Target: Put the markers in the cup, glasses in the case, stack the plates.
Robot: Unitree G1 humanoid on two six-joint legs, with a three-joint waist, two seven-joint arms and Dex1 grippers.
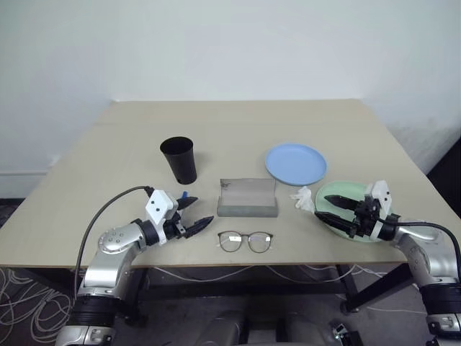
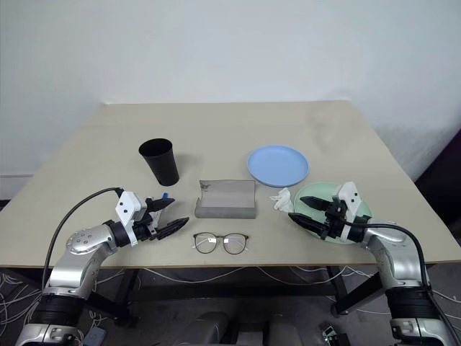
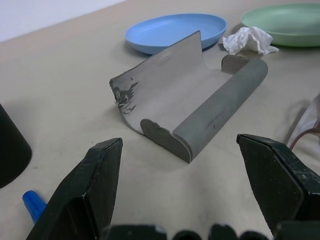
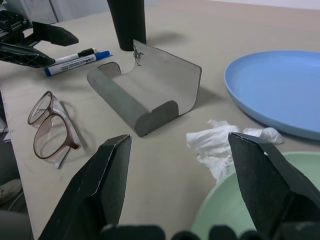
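Note:
The black cup [image 1: 178,160] stands upright left of centre. Just in front of it lie the two markers [image 4: 75,61] side by side, beside my open left gripper [image 1: 198,213]. The grey case [image 1: 248,197] sits mid-table with its lid raised. In front of the case, near the table's front edge, the glasses [image 1: 245,241] rest folded. The blue plate [image 1: 295,163] lies to the right behind the case. The green plate [image 1: 342,189] lies nearer on the right, and my right gripper [image 1: 323,205] hovers open over its left rim.
A crumpled white scrap [image 1: 303,197] lies between the case and the green plate. The beige table [image 1: 238,122] stands against a white wall, with bare surface at the back. Cables trail on the floor under the front edge.

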